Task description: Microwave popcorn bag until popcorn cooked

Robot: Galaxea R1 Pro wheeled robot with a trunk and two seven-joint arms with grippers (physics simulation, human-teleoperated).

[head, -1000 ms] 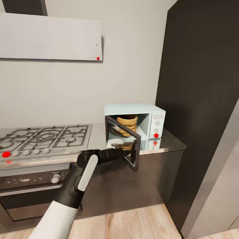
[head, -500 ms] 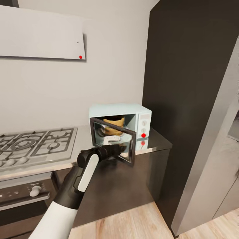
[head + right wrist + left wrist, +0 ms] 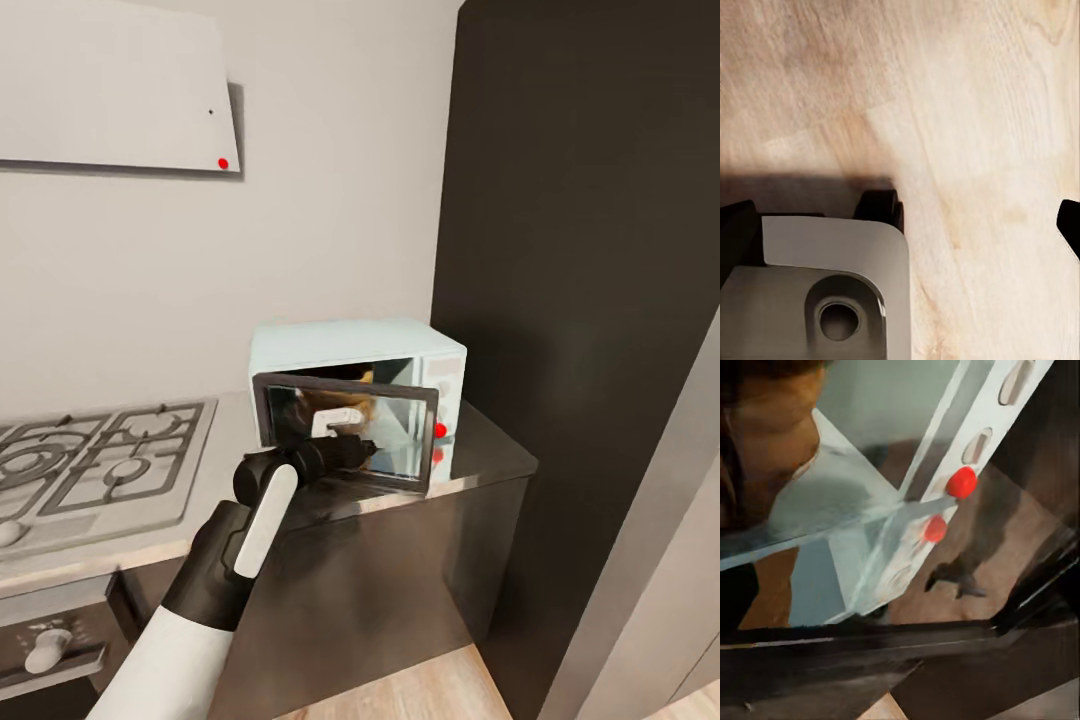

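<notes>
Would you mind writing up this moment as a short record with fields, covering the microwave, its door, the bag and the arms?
microwave: pale mint-blue, on the countertop beside the gas hob
door: partly open, swung most of the way toward shut
popcorn bag: inside the cavity, glimpsed above the door's top edge
left gripper: against the door's outer glass; whether it is open or shut cannot be told
right gripper: open, over wood flooring
indicator dot: red, on the control panel

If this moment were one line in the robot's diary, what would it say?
phase: closing door | left hand: against microwave door | door: partly open | popcorn bag: inside microwave | right hand: over wood floor
</notes>
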